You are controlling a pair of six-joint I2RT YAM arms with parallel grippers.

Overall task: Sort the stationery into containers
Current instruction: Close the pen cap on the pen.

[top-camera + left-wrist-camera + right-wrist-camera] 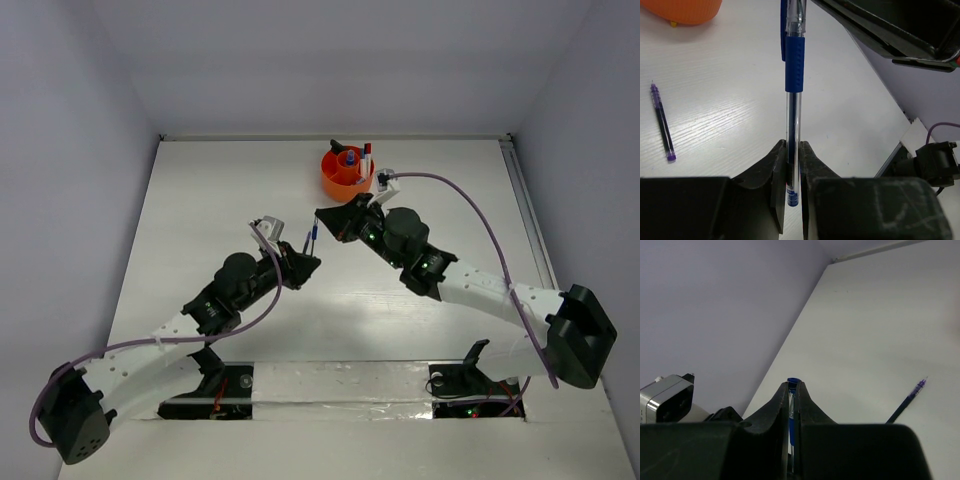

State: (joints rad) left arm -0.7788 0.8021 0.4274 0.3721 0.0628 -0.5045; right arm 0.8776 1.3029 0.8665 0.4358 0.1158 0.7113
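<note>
A clear pen with a dark blue grip stands upright between my two grippers above the table. My left gripper is shut on its lower end. My right gripper is shut on its capped top end. In the top view the pen spans from the left gripper to the right gripper. The round orange tub stands at the back centre with several pens upright in it. Its edge shows in the left wrist view.
A thin purple pen lies loose on the white table left of the held pen; it also shows in the right wrist view. White walls enclose the table at the back and sides.
</note>
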